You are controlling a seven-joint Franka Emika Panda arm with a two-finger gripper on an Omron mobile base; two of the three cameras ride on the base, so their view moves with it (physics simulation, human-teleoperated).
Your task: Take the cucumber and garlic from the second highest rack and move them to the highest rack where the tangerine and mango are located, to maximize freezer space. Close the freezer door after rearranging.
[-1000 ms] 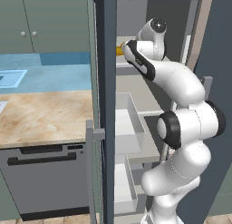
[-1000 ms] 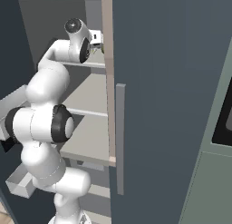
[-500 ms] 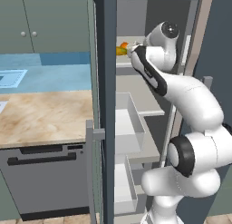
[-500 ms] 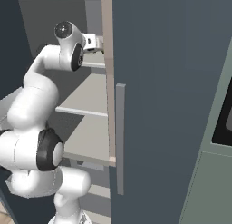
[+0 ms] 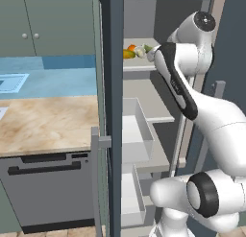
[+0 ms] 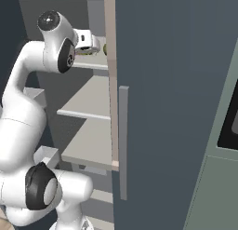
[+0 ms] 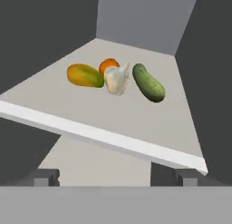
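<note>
Base views flank the arm, facing the open freezer, sharing the highest rack [image 5: 139, 64]; hand view looks closely onto it.

Bare front half of the highest rack [image 7: 113, 123], produce clustered mid-shelf, side walls close.

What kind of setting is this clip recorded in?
A simulated home kitchen: a marble-look counter above a dishwasher, green wall cabinets, and an open freezer whose highest rack holds produce.
</note>
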